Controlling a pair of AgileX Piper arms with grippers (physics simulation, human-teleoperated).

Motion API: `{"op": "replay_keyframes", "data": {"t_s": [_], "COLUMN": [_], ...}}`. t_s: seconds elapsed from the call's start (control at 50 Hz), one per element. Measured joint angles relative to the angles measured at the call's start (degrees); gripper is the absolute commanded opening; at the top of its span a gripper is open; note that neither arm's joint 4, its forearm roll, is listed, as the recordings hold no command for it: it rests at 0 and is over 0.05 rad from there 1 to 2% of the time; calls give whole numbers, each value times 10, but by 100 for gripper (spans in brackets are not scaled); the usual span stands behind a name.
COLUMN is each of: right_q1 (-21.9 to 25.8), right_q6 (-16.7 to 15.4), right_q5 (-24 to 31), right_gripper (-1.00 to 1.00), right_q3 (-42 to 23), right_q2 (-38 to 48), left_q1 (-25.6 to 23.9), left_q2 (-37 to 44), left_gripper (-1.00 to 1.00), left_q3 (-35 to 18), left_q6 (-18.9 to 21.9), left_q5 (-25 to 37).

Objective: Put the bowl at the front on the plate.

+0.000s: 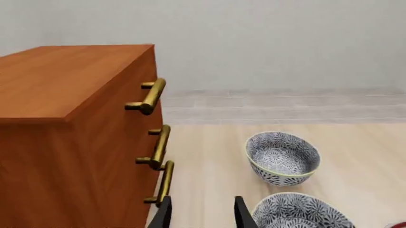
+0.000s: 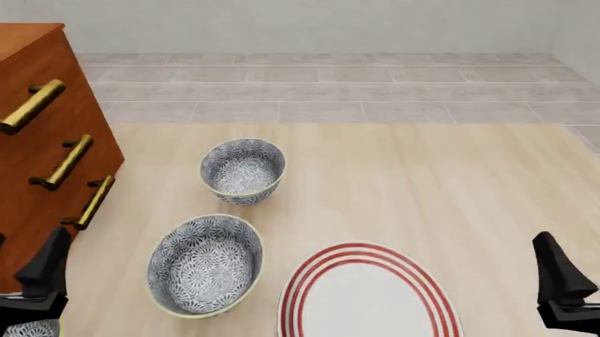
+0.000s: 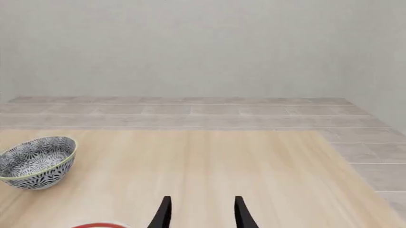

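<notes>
1. In the front view we see the middle bowl [image 2: 205,265] standing upright at the near left of the desk [image 2: 412,189], mouth up and leaning slightly towards us; being round, it has no long axis.
2. The plate [image 2: 369,293] lies flat just to the right of that bowl, apart from it, cut off by the lower edge.
3. A second bowl [image 2: 243,170] stands farther back, and a sliver of a third bowl [image 2: 28,328] shows in the lower left corner: three bowls, one plate.
4. A wooden drawer chest [image 2: 38,147] with three brass handles [image 2: 64,163] stands at the left edge, beside the bowls.
5. The left gripper [image 2: 42,270] and the right gripper [image 2: 563,277] hang low at either side, holding nothing.
6. In the left wrist view we find the left gripper [image 1: 201,213] with its jaws parted and empty, the chest [image 1: 70,137], the middle bowl [image 1: 303,212] and the far bowl [image 1: 282,157].
7. In the right wrist view the right gripper [image 3: 201,213] has its jaws parted and empty; one bowl [image 3: 37,162] and a red trace of the plate [image 3: 98,225] show.
</notes>
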Motion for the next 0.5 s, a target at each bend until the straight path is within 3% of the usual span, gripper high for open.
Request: {"op": "replay_keyframes", "data": {"t_s": [0.5], "right_q1": [3], "right_q6": [9], "right_q5": [2], "right_gripper": [100], "right_q3": [-2], "right_q2": [-3], "left_q1": [-12], "left_q2": [-57], "left_gripper": [100], "left_q3": [-31], "left_q6": [-8], "left_q5": [71]}}
